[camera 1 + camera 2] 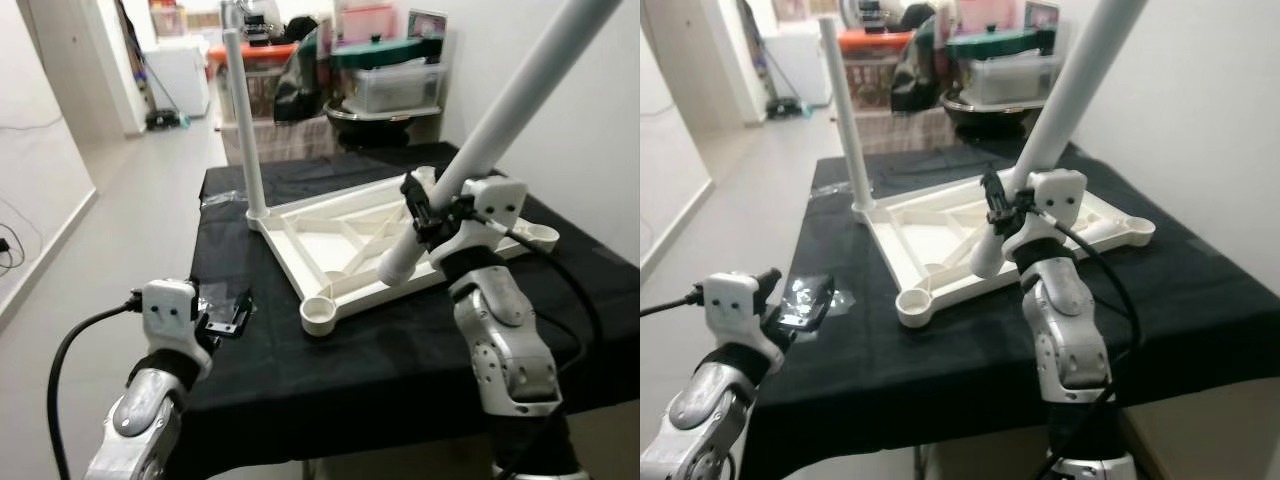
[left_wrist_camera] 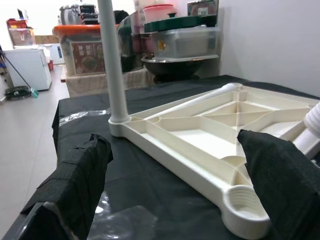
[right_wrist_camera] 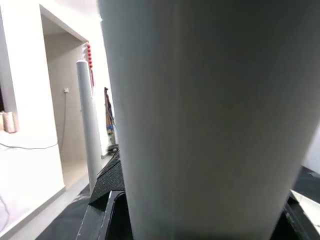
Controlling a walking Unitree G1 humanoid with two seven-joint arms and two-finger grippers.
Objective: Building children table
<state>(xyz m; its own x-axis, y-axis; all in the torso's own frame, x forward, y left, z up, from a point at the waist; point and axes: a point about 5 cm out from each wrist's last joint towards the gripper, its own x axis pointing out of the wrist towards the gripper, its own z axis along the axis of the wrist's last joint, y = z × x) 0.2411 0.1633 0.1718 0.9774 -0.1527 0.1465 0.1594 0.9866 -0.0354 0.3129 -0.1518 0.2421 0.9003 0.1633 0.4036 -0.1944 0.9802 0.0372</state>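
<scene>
Our right hand (image 1: 425,212) pinches a white table leg (image 1: 500,120) that slants up toward one o'clock, its threaded end hovering over the upturned white tabletop (image 1: 340,240) on the black-draped counter (image 1: 400,350). Another leg (image 1: 243,120) stands upright in the tabletop's eleven o'clock corner, and our left hand (image 1: 225,318), fingers spread, waits at the counter's eight o'clock edge
</scene>
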